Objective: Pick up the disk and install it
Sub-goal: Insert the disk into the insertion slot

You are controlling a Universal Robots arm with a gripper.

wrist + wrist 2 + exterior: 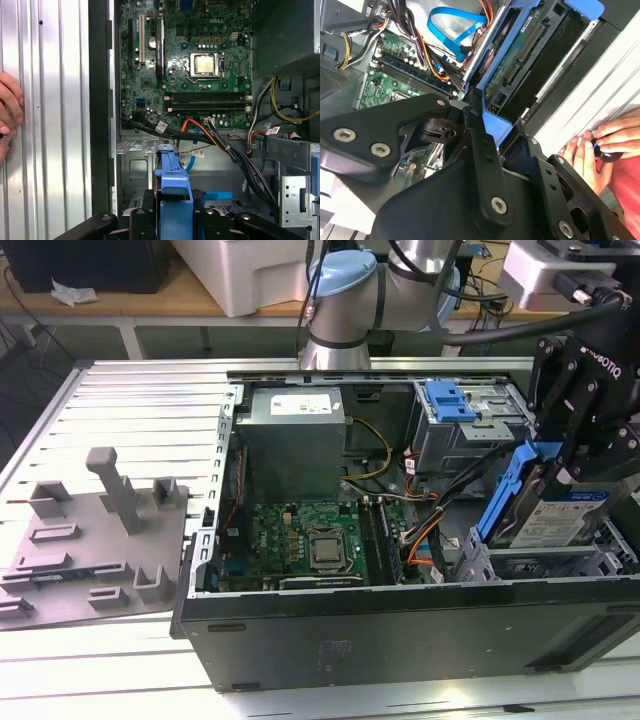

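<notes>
One disk [560, 525], tilted, is clamped in my gripper [558, 478], fingers [480, 145] tight on its edges, over the bay [540, 562] at the exterior view's right end of the computer case [400, 640]. A person's hands hold a small black thing beside it.

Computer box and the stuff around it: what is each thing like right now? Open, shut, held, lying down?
computer case: lying on its side, open, insides showing.
disk: tilted, held at the case's end on the exterior view's right.
claw: shut on the disk.
blue bracket: sitting on the grey cage.
hands: holding a small black thing beside the case.
</notes>
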